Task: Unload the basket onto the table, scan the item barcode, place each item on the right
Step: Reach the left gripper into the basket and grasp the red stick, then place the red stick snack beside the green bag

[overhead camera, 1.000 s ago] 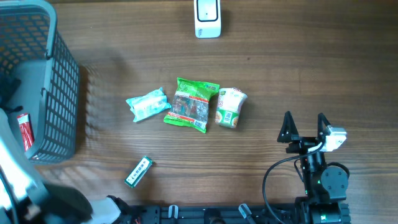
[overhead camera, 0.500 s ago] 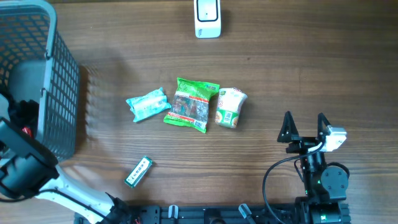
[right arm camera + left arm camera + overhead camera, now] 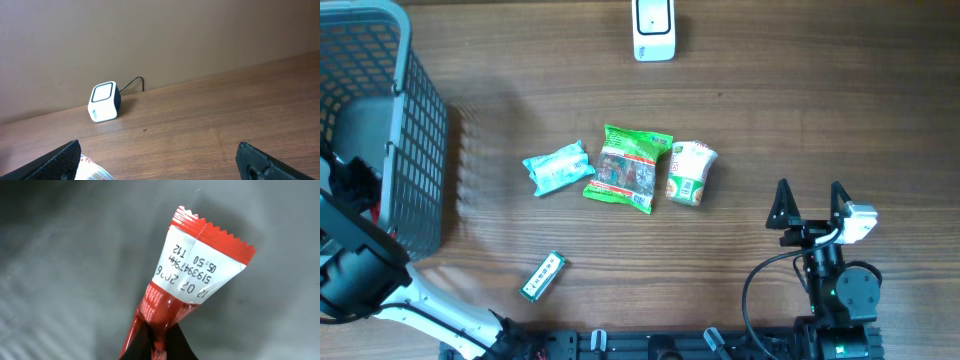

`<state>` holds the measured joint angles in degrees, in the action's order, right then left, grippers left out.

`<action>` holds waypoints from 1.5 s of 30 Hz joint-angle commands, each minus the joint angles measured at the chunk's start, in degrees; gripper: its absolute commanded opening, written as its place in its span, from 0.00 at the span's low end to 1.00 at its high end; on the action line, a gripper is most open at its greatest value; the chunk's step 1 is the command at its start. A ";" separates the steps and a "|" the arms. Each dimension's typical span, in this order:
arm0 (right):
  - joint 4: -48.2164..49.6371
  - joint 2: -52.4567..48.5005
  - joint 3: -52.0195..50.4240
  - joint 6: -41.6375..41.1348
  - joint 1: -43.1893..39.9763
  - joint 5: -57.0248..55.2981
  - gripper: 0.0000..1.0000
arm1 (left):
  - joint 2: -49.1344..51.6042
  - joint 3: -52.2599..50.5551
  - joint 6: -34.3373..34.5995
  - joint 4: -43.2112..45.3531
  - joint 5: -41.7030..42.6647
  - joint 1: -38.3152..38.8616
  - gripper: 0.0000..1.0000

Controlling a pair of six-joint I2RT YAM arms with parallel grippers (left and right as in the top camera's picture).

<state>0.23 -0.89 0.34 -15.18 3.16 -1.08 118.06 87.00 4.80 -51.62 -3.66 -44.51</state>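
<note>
Left claw point(image 3: 156, 347) clenched on the lower end of a red crinkle-edged foil sachet point(image 3: 200, 270). Its fingers show only as a dark wedge, cut off at the frame bottom. Sachet's white panel carries date print; barcode not made out.

Brown wooden worktop point(image 3: 820, 100).

Grey plastic mesh basket point(image 3: 420, 150), far left, cropped. Left claw is inside; sachet mostly hidden from overhead.

Right claw point(image 3: 810, 203) released, empty.

Green printed snack bag point(image 3: 628, 168), centre.

White box scanner point(image 3: 653, 30), top cut off.
</note>
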 commanded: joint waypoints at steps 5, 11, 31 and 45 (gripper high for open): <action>0.24 0.61 -0.04 -0.24 -0.24 0.13 1.00 | -3.78 1.84 0.09 1.95 16.81 0.35 0.04; 0.26 0.61 -0.04 -0.22 -0.24 0.13 1.00 | -15.69 3.04 2.29 3.63 17.09 0.39 0.04; 0.24 0.61 -0.04 -0.22 -0.24 0.13 1.00 | -50.40 3.02 8.11 1.05 13.03 26.16 0.04; 0.26 0.61 -0.04 -0.22 -0.24 0.13 1.00 | -40.02 -10.36 19.08 -6.49 5.73 60.11 0.04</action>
<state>0.23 -0.89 0.34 -15.16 3.16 -1.08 73.63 83.40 17.61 -60.23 3.49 10.87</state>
